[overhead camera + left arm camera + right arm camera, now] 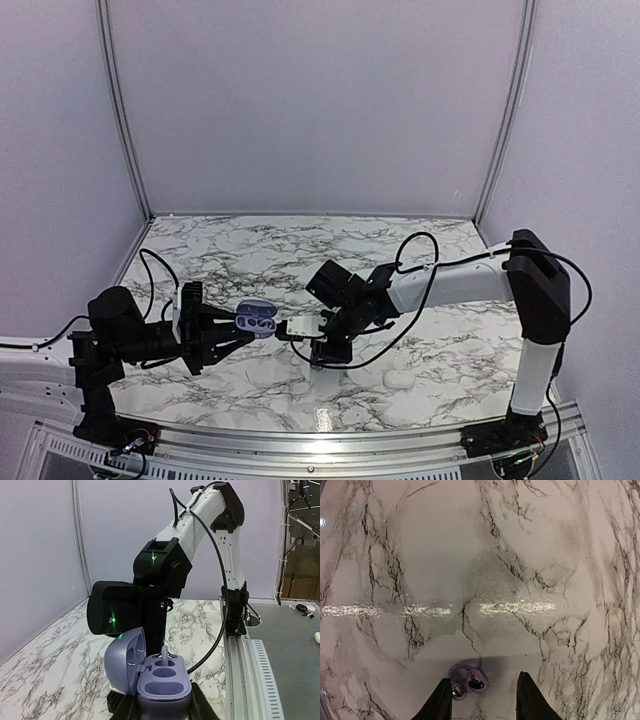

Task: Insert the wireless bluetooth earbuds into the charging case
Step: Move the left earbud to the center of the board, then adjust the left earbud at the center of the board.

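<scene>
Left wrist | left gripper (162,710) clamps open lavender charging case (162,682) | right gripper (484,697) parted, glossy lavender-and-dark earbud (470,679) in its gap

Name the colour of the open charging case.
The charging case is pale lavender, inside and out; it shows best in the left wrist view.

Lab test booth: white panels (300,100) enclose a marble-patterned table (300,250).

Left arm (130,340) reaches well above the table toward the middle, left tool (236,333) clamped tight — right arm (450,283) bends across to meet it, right tool (484,679) pointing down, fingers parted.
</scene>
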